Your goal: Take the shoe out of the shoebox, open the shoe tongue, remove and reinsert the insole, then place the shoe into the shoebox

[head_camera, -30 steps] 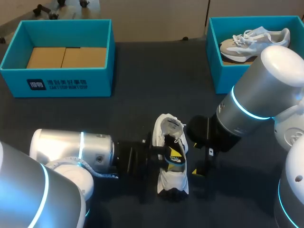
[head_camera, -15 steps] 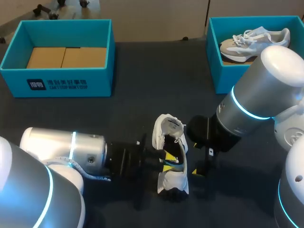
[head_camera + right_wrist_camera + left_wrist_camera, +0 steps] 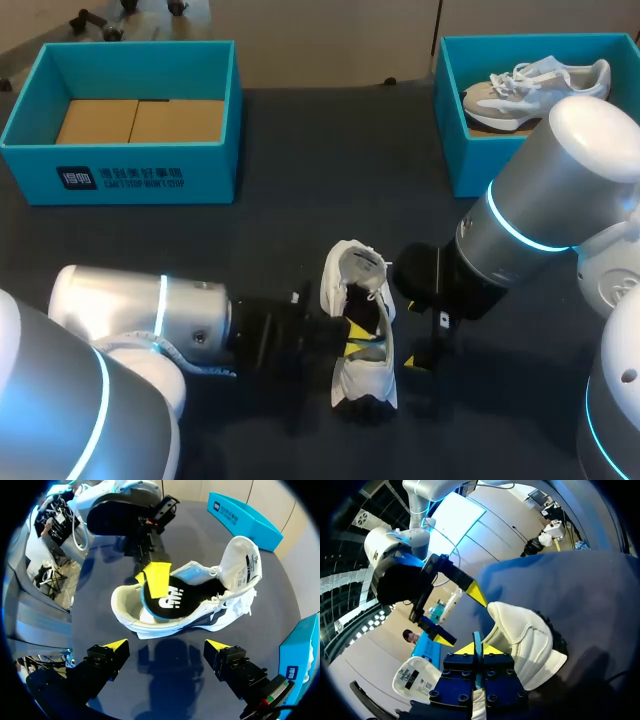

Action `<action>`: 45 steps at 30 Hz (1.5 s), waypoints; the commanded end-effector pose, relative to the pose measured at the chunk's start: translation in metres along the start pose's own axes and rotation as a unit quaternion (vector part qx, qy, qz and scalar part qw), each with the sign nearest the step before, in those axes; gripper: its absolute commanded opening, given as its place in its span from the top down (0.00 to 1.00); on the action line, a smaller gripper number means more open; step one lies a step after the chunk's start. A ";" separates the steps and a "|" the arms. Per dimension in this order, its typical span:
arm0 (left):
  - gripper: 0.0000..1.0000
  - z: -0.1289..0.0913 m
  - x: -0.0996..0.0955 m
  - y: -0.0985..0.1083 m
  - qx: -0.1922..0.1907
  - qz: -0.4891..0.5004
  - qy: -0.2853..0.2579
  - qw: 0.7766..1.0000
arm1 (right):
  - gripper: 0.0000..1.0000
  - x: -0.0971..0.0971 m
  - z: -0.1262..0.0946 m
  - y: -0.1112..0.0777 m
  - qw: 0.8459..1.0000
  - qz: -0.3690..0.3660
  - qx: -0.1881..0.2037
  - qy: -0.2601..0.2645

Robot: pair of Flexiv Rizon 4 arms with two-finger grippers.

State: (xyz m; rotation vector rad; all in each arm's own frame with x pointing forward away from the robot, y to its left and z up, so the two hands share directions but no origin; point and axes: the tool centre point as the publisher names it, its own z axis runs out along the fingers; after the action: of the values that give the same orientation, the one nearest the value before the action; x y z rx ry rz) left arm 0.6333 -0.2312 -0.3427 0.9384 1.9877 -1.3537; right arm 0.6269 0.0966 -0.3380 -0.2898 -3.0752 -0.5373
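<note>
Your left gripper (image 3: 476,649) pinches the raised edge of the thin, floppy insole (image 3: 167,602); hold it lightly. The light sneaker (image 3: 185,622) lies just ahead of your wide-open right gripper (image 3: 167,646).

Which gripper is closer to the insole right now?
Left. The left gripper is shut on the insole, at the shoe's opening. The right gripper hangs open beside the shoe, touching neither.
</note>
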 end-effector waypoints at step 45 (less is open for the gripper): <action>1.00 0.004 0.004 0.004 -0.011 -0.046 0.040 0.998 | 0.00 0.001 0.001 0.000 1.000 0.000 0.000 -0.002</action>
State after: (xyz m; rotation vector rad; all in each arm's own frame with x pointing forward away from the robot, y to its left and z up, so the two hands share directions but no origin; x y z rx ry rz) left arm 0.6360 -0.2337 -0.3506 0.9114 2.1247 -1.3573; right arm 0.6269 0.0966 -0.3380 -0.2899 -3.0752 -0.5372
